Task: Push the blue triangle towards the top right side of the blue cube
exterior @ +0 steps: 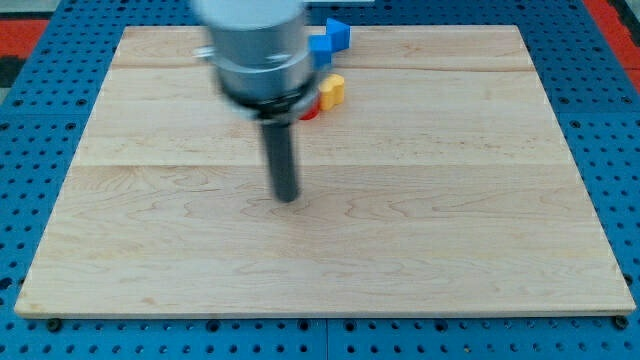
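Two blue blocks sit close together at the view's top, just right of the arm's grey body. One blue block (339,34) lies at the board's top edge, up and right of the other blue block (320,47), which the arm partly hides. I cannot tell which is the triangle and which the cube. My tip (287,197) moves just over the board near the centre, well below both blue blocks and touching no block.
A yellow block (332,90) lies below the blue ones, with a red block (311,109) at its lower left, mostly hidden by the arm. The wooden board (450,230) sits on a blue perforated table.
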You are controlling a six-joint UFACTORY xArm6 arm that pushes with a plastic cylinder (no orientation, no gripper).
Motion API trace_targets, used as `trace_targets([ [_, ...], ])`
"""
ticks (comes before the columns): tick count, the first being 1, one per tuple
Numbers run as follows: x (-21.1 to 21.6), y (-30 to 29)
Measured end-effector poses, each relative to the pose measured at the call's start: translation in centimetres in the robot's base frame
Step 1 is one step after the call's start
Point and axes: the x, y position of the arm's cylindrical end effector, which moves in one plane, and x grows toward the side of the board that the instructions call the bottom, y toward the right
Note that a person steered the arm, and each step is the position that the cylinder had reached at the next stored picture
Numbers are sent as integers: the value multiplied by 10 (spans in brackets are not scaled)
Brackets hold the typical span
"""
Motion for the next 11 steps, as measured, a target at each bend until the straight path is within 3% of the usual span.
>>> trace_targets([
  [1,-77,80],
  [3,-246,155],
  [4,-275,140],
  [7,-271,65],
  [11,-266,36],
])
